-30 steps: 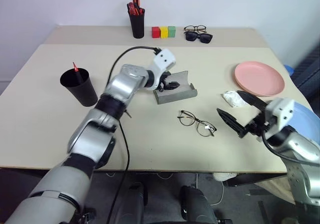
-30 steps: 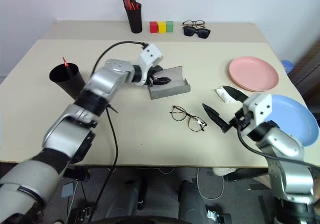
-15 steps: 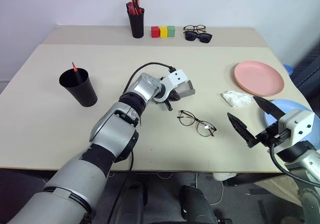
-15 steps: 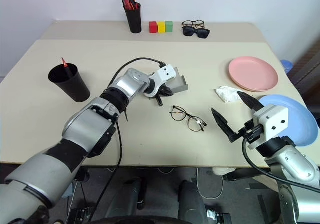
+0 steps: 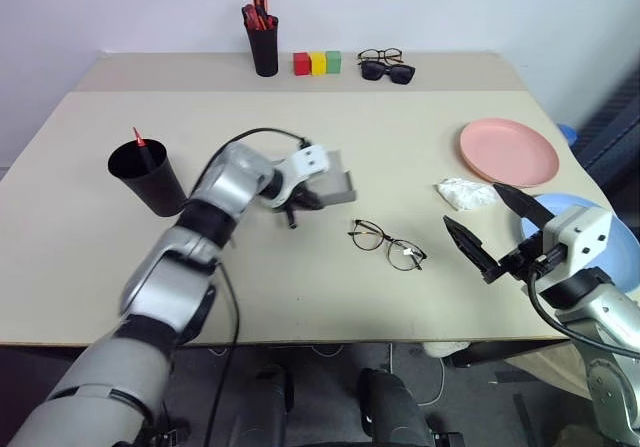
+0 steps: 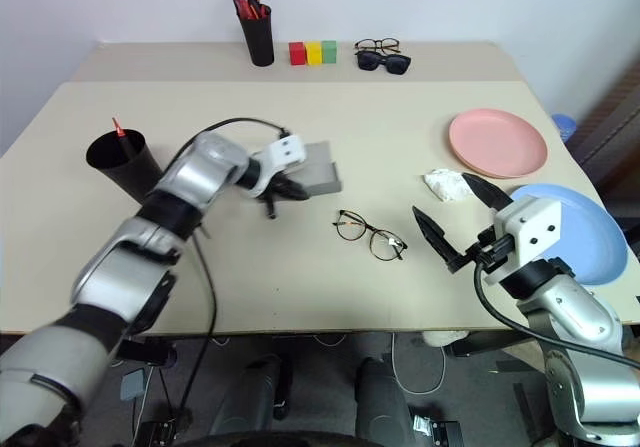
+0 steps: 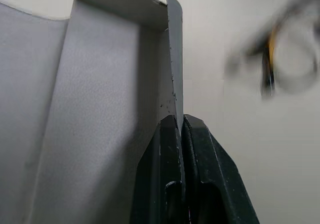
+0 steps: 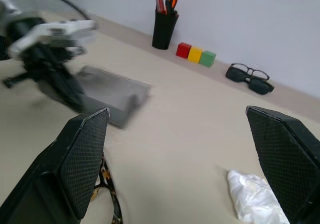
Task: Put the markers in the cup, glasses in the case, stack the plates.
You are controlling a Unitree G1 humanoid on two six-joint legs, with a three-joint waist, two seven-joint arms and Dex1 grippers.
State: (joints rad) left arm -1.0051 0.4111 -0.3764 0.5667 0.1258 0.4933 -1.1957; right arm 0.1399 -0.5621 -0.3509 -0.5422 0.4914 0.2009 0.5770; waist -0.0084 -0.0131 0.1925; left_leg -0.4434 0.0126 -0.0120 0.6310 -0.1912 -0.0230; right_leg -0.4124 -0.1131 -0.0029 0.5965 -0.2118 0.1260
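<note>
- At far left we see the wide black tapered plastic cup (image 5: pixel 148 175) standing upright, a red marker tip (image 5: pixel 137 138) showing above its rim.
- Right of it, our left gripper (image 5: pixel 291 205) has its two black fingers (image 7: pixel 192 149) pressed together on one thin wall of the grey fabric-textured oblong spectacle case (image 6: pixel 318 168), which lies open on the beige table (image 5: pixel 300 277). We judge the step in hand to be positioning this case; the pinch should stay firm and the case kept level, opening upward.
- Just right of the case lie the thin black wire-framed round-lensed glasses (image 5: pixel 388 246), apart from it. We advise setting the case down near them without sweeping into the frame.
- Next, our right gripper (image 5: pixel 492 231) hovers with fingers spread wide, holding nothing, near a crumpled white tissue (image 5: pixel 463 194).
- At far right, the salmon pink round plate (image 5: pixel 509 152) and the light blue round plate (image 6: pixel 578 229) lie side by side, not yet stacked.
</note>
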